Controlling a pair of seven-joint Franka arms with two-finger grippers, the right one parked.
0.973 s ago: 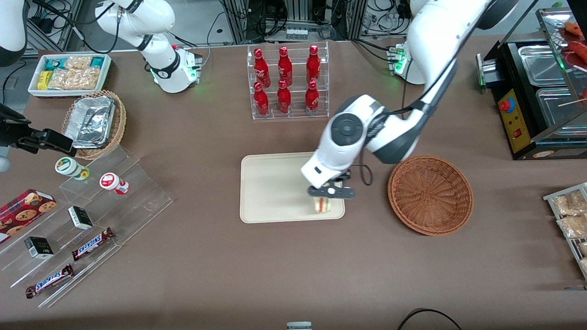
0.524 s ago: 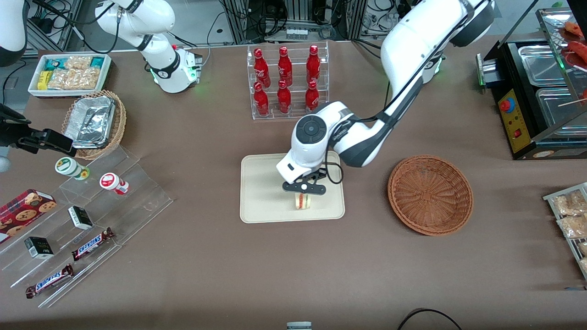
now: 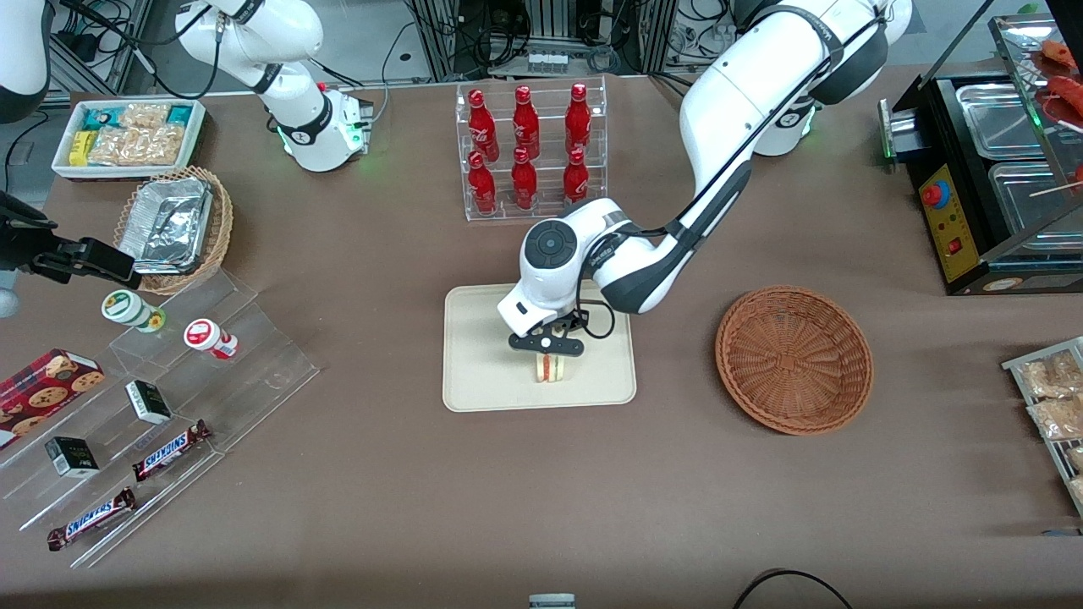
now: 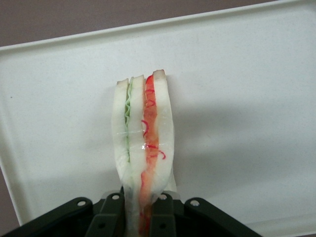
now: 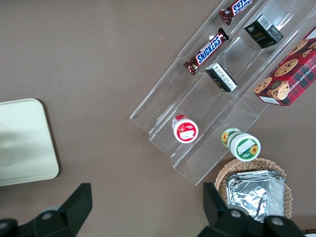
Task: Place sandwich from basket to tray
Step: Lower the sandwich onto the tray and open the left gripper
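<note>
The sandwich [image 3: 551, 368] [image 4: 143, 133], a white bread wedge with red and green filling, hangs over the middle of the cream tray [image 3: 482, 355] [image 4: 237, 89]. My left gripper [image 3: 546, 346] [image 4: 142, 217] is shut on it, the two dark fingers [image 4: 109, 217] pinching its bread sides. The cut edge faces the wrist camera. Whether the sandwich touches the tray I cannot tell. The reddish-brown wicker basket [image 3: 794, 359] stands beside the tray toward the working arm's end, with nothing in it.
A clear rack of red bottles [image 3: 531, 150] stands farther from the front camera than the tray. Stepped acrylic shelves with snacks [image 3: 169, 397] lie toward the parked arm's end, with a tan basket of foil trays [image 3: 173, 227]. A food warmer [image 3: 990, 169] stands toward the working arm's end.
My gripper has carried the sandwich from the tray's basket-side edge to over its middle, toward the parked arm's end. The grip stays shut.
</note>
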